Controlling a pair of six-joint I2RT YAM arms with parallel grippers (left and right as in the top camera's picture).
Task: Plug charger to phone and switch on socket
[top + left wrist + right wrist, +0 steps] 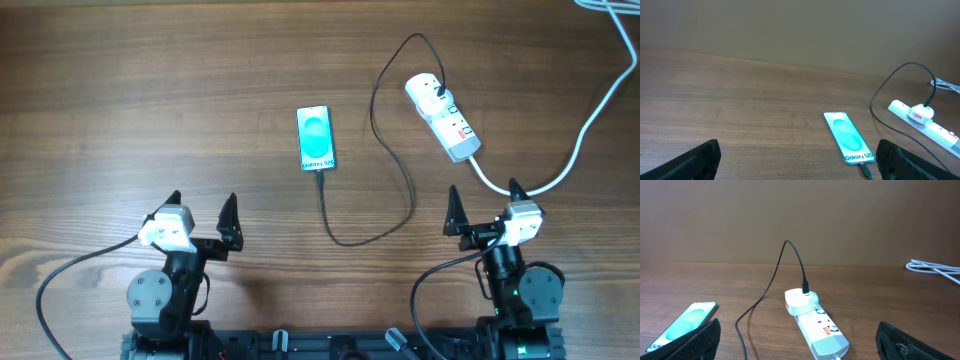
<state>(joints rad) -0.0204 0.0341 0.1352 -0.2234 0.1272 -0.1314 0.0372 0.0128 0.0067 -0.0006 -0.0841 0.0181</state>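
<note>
The phone (315,139) lies flat mid-table with a bright cyan screen and "Galaxy S25" text; it also shows in the left wrist view (848,137) and at the left edge of the right wrist view (682,322). The charger's thin black cable (385,150) loops from the adapter on the socket (443,117) to the phone's lower edge, where its plug tip (320,176) sits in the port. The socket also shows in both wrist views (930,122) (820,330). My left gripper (205,215) and right gripper (485,205) are open and empty, near the table's front.
A thick white cord (590,110) runs from the socket's near end up to the far right corner. It also shows at the right of the right wrist view (935,270). The table is dark brown wood (120,100).
</note>
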